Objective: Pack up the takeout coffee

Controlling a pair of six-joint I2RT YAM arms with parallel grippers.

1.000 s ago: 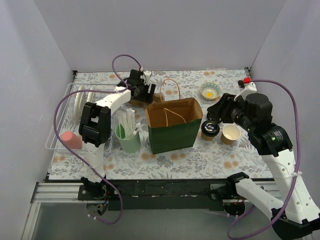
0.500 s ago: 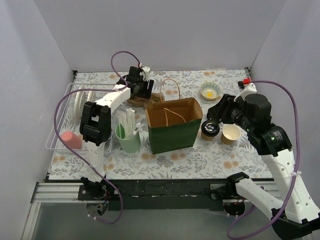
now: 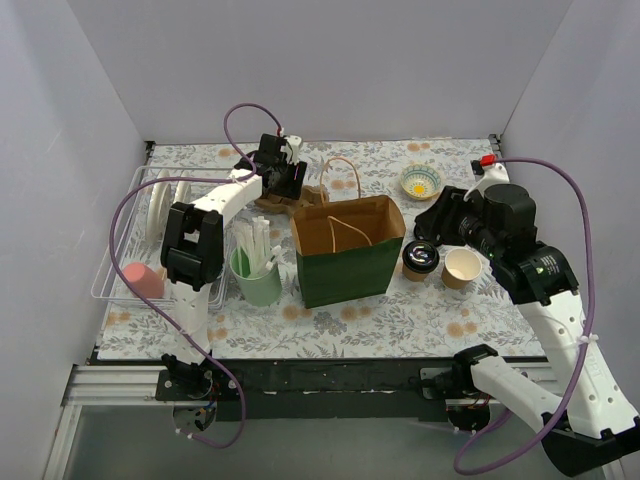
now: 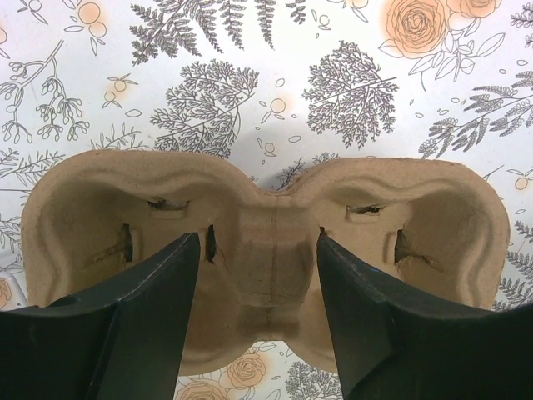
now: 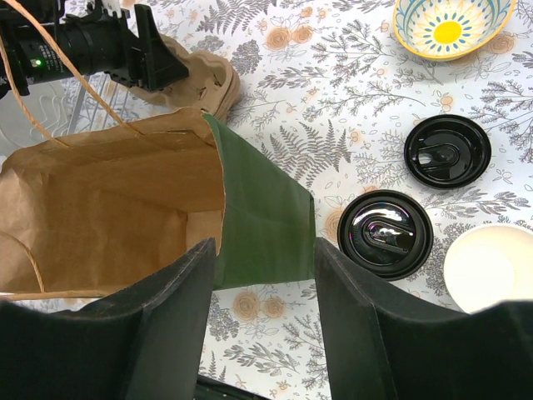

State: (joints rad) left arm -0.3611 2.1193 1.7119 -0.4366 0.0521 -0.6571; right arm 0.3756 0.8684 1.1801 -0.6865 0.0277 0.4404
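Sitting upright on the desk [image 3: 400, 310], the takeout coffee [image 3: 421, 258], a brown paper cup with a glossy black lid, stands just right of the green bag [image 3: 347, 265], with a lidless cup [image 3: 462, 268] just beside it and open desk in front. Left wrist: left fingers [image 4: 133, 333] apart, straddling the middle ridge of a pulp cup carrier [image 4: 266, 250]. Right wrist: right fingers [image 5: 158, 333] apart, empty, over the bag's edge; coffee to the right, loose black lid [image 5: 447, 151] beyond it.
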